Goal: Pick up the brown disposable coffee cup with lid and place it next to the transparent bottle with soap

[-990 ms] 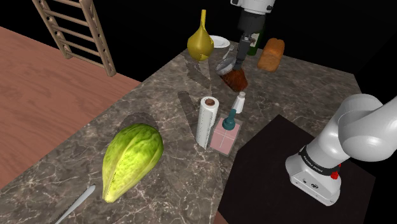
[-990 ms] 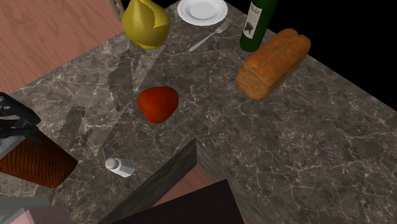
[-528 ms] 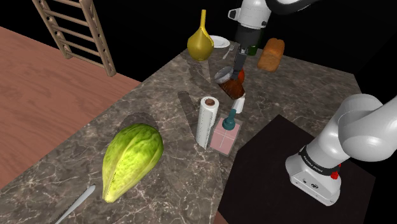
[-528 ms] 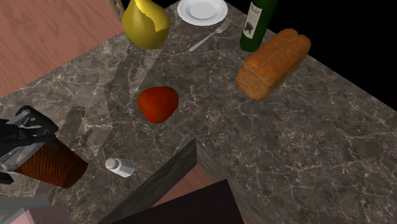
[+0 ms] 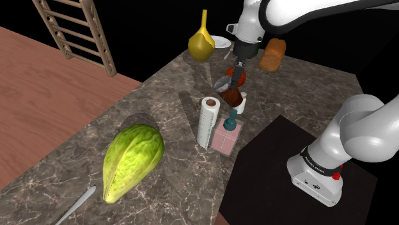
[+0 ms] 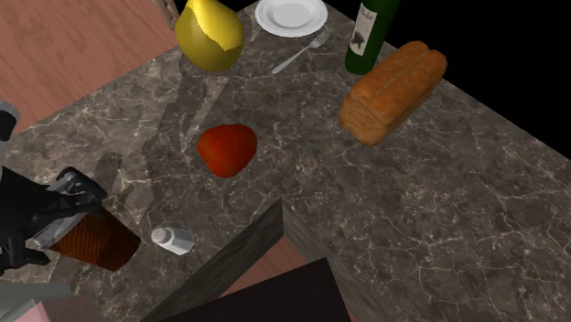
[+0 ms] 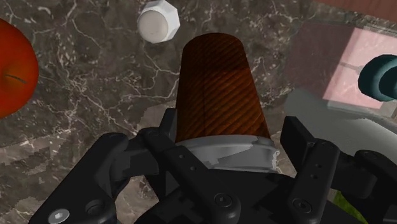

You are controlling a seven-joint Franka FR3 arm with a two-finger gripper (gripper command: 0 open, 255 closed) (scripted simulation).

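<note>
The brown ribbed cup (image 7: pixel 218 86) with a grey lid (image 7: pixel 230 154) is clasped at its lid end by my black gripper (image 7: pixel 232 132), which is shut on it. The cup (image 5: pixel 231 96) hangs tilted, base pointing away from the hand, just above the marble counter (image 5: pixel 160 102). The gripper (image 5: pixel 236 69) is above it. The transparent pinkish soap bottle (image 5: pixel 226 135) with a teal pump (image 7: pixel 382 76) stands a short way ahead of the cup. From the second exterior view the cup (image 6: pixel 97 242) and gripper (image 6: pixel 35 218) are at the left edge.
A white shaker (image 6: pixel 172 239) lies close beside the cup, and a red apple (image 6: pixel 227 149) sits further off. A paper towel roll (image 5: pixel 208 121) stands by the soap bottle. Bread (image 6: pixel 393 90), wine bottle (image 6: pixel 369 32), plate (image 6: pixel 290 14), fork (image 6: pixel 300 52), yellow gourd (image 5: pixel 201 43) and a papaya (image 5: pixel 132 160) occupy the counter.
The gripper has carried the cup lower, closer to the shaker and the soap bottle. Its hold has stayed shut throughout.
</note>
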